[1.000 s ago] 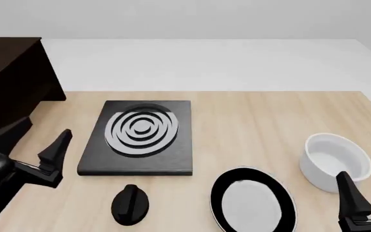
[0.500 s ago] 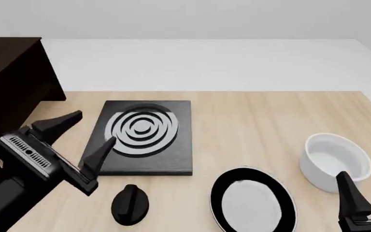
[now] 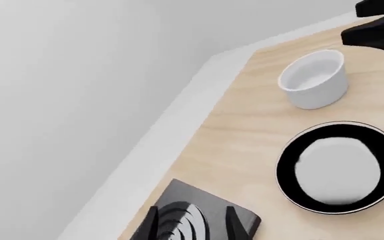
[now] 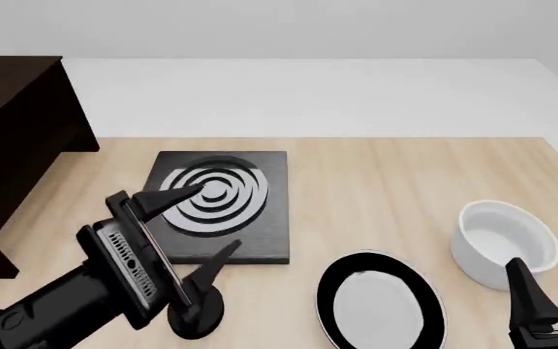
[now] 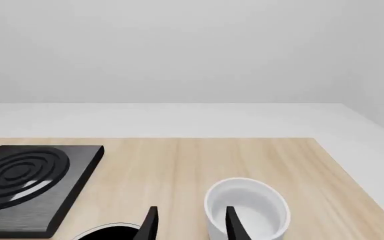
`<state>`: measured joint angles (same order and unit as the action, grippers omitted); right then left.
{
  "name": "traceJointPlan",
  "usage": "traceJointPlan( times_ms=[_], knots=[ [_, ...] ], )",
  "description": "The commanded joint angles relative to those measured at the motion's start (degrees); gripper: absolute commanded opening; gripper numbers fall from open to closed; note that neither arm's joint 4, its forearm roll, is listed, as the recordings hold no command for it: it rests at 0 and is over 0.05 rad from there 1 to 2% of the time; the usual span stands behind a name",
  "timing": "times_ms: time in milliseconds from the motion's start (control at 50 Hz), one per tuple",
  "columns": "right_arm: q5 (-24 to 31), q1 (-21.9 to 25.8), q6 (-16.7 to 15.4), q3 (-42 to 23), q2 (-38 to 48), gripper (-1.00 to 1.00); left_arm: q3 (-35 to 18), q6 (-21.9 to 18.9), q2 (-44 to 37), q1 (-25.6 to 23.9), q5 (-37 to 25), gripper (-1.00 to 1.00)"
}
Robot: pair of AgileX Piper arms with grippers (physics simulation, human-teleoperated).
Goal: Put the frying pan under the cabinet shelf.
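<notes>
Currently the frying pan (image 4: 381,304) sits on the desk (image 4: 386,189) right of the burner slab (image 4: 213,206). Left claw (image 4: 201,231), fingers spread and empty, hovers over the slab; a low sweep toward the pan risks striking the black knob (image 4: 195,308).

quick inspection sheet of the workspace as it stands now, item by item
surface: light wood table, no spills or marks seen
job's things: frying pan flat on the near table edge, right of the middle, untouched; cabinet shelf at the far left, well apart from the pan
clutter: black burner slab with grey rings; white bowl right of the pan; small black knob-like object near the slab's front edge, partly hidden by the left arm
hands: left hand open, holding nothing, over the slab's near left part; right hand open, holding nothing, at the near right by the bowl
cables: nothing seen
surroundings: pale floor and plain grey wall, nothing else seen
</notes>
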<state>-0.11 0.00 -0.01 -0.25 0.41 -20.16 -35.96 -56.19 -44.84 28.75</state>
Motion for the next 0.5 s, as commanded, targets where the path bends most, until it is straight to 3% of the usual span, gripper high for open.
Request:
traceJointPlan(
  times_ms=[20,140,500],
  knots=[
    [0.0,0.0,0.0,0.0,0.0,1.0,-0.9,-5.8,-5.2,-5.9,3.2,1.0],
    [0.0,0.0,0.0,0.0,0.0,1.0,-0.5,-8.6,-7.5,-8.6,5.0,1.0],
    [0.0,0.0,0.0,0.0,0.0,1.0,-0.2,-12.1,-11.4,-14.0,6.7,1.0]
  ],
)
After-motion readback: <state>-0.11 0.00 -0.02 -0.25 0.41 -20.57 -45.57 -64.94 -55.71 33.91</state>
